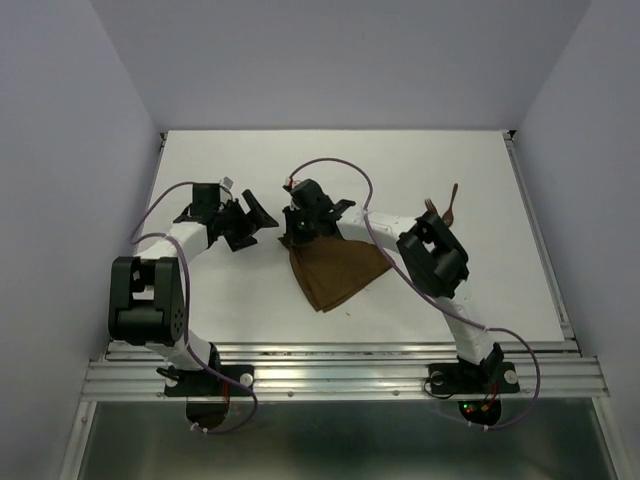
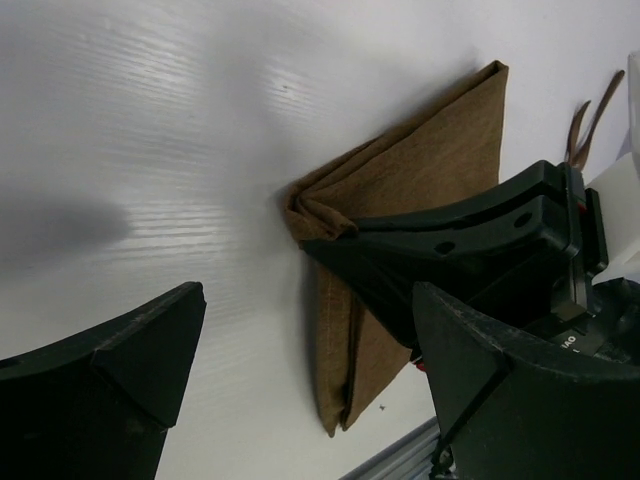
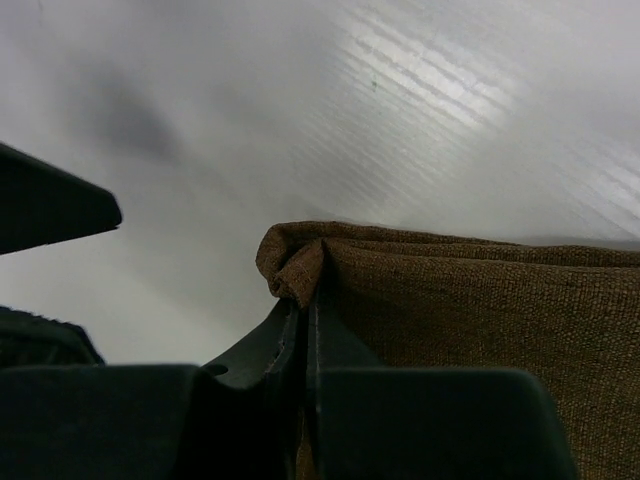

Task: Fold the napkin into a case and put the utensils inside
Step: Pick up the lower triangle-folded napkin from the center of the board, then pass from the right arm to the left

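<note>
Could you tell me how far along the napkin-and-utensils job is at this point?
Done: the napkin lies folded into a layered, roughly triangular shape, not yet a narrow strip. In hand: the right gripper is shut on its folded corner, while the left gripper hangs open beside it. Left: the remaining folds, then the utensils, lying apart to its right, go inside.

The utensils (image 1: pixel 452 203) sit half hidden behind the right arm (image 1: pixel 432 258).
</note>
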### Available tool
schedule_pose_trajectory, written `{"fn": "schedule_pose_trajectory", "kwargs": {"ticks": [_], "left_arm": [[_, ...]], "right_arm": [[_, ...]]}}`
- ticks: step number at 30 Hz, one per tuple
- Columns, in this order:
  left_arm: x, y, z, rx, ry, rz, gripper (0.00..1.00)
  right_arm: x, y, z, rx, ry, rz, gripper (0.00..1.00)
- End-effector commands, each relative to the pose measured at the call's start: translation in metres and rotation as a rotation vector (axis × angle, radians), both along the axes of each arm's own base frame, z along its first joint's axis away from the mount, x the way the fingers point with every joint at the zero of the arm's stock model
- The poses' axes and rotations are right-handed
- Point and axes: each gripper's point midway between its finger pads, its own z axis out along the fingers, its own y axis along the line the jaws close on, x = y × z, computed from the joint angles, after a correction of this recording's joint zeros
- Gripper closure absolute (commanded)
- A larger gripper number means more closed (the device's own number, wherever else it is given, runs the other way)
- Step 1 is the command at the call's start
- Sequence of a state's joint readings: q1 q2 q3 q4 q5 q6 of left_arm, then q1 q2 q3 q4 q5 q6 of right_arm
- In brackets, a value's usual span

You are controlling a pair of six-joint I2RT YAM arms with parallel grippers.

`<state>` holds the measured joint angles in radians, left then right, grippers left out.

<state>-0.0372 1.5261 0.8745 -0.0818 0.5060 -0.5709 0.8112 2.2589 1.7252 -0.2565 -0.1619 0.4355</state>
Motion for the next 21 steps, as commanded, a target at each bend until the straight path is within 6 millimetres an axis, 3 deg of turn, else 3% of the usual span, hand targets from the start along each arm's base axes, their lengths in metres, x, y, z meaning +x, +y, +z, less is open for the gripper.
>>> {"fn": "schedule_pose_trajectory", "kwargs": {"ticks": [1, 6, 11, 21], "left_arm": [[0.008, -0.021, 0.004, -0.103, -0.030, -0.042, 0.04], [0.009, -0.035, -0.015, -0.185, 0.039, -0.044, 0.04], [0.012, -0.043, -0.022, -0.223, 0.057, -0.048, 0.05], [0.001, -0.046, -0.044, -0.234, 0.158, -0.038, 0.19]], "right_arm": [[-0.007, 0.017, 0.046, 0.154, -0.021, 0.055, 0.99], [-0.012, 0.017, 0.047, 0.169, -0.016, 0.076, 0.99], [-0.014, 0.016, 0.049, 0.170, -0.021, 0.082, 0.99], [-0.013, 0.018, 0.062, 0.194, -0.047, 0.094, 0.99]]}}
